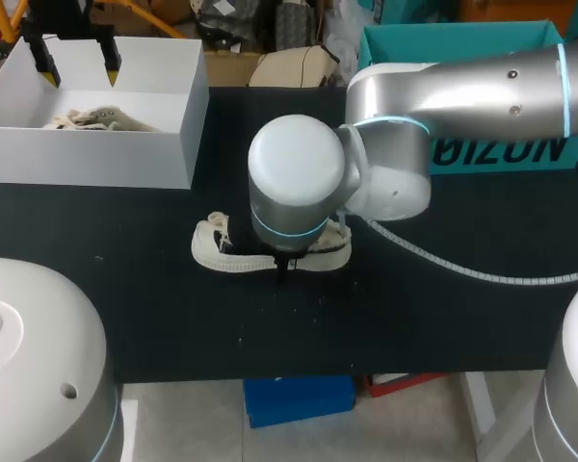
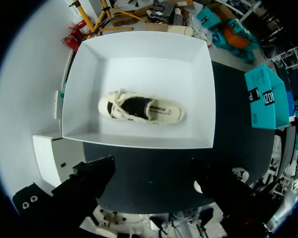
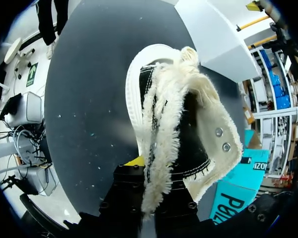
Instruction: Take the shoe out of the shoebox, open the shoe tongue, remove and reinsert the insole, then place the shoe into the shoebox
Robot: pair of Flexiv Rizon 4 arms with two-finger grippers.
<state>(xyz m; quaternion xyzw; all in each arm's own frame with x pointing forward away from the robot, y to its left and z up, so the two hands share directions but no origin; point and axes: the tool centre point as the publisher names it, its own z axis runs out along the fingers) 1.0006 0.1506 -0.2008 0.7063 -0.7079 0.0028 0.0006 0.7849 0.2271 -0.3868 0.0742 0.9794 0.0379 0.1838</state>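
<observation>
Opening the frayed tongue (image 3: 161, 124) of the sneaker (image 1: 210, 248) on the desk (image 1: 443, 318), with right jaws seemingly pinched on it, left jaws spread empty above the shoebox (image 1: 96, 159); next, likely let go of the tongue.

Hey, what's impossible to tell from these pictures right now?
- The spot where the right gripper's tips meet: in the head view the right arm covers it. In the right wrist view the frayed fabric of the shoe lies over it.
- The insole of that shoe: hidden under the arm in the head view and under the frayed fabric in the right wrist view.
</observation>
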